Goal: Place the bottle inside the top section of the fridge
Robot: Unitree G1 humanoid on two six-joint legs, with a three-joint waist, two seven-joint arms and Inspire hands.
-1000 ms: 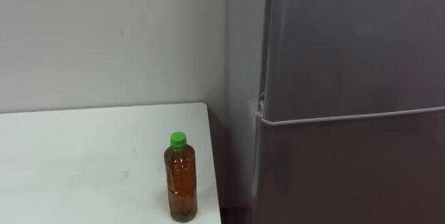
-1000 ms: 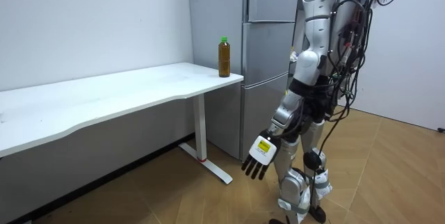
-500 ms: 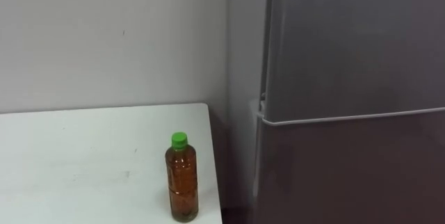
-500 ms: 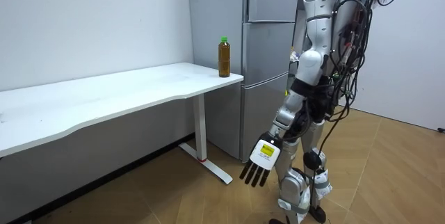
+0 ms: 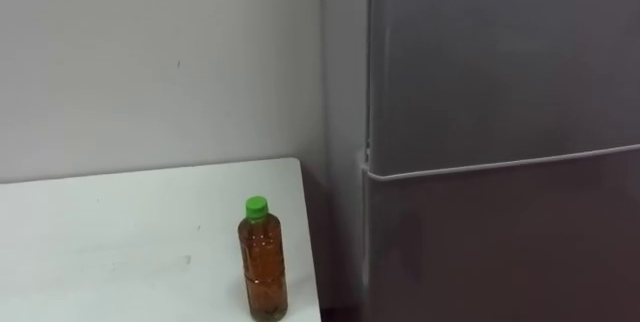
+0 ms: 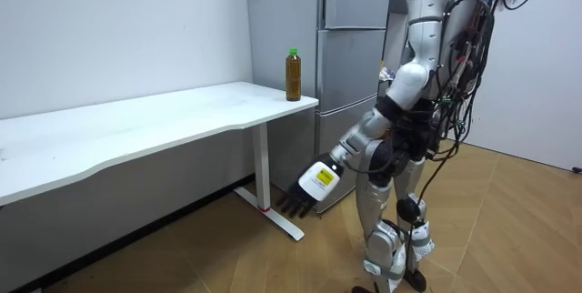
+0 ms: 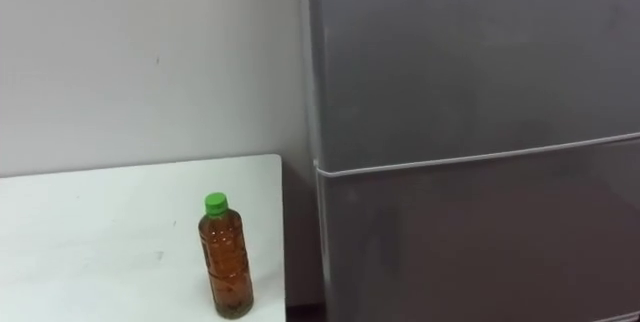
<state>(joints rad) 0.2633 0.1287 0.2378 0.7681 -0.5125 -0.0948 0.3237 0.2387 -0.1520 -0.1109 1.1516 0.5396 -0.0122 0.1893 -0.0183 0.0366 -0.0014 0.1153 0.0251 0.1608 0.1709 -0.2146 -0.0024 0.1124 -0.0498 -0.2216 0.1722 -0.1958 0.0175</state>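
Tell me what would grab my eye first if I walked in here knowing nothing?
A lone bottle of brown liquid with a green cap stands upright near the white table's right edge, beside a tall grey fridge with both doors closed. In the room view the humanoid robot stands by the fridge, its left hand hanging open and low.
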